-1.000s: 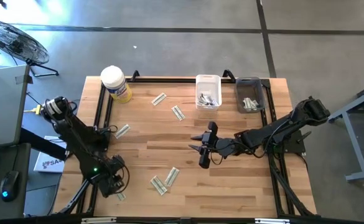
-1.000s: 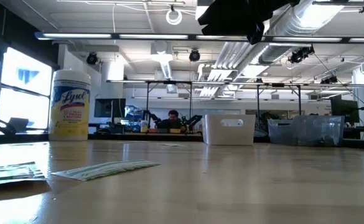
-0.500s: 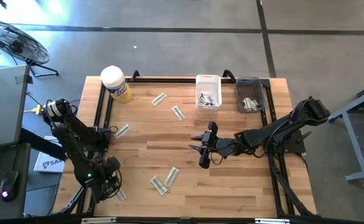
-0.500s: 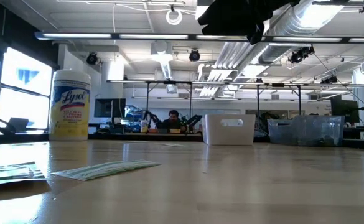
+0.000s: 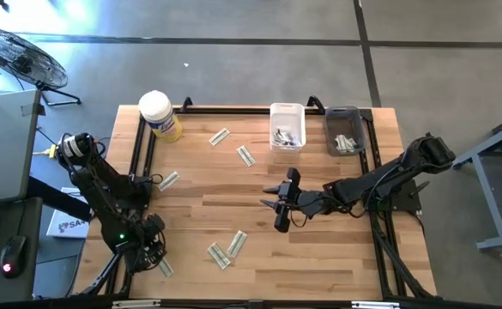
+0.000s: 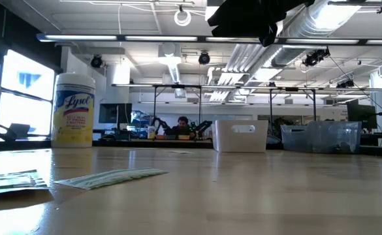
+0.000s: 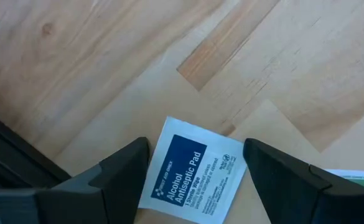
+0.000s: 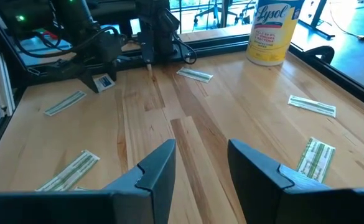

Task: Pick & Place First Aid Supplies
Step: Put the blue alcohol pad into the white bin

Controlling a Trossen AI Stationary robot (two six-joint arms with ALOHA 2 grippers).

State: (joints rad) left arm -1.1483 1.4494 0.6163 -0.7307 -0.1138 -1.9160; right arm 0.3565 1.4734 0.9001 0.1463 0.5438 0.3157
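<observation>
Wooden table [image 5: 319, 257]: left claw [image 7: 194, 171] gapes around "Alcohol Antiseptic Pad" packet [image 7: 193, 171]; right claw [image 8: 197, 165] open, empty.

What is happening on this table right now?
The left gripper hangs open over a square alcohol pad packet near the table's front left corner, jaws either side, not gripping. The right gripper waits open and empty mid-table. Green strip packets lie scattered; two bins at the back hold some supplies.
</observation>
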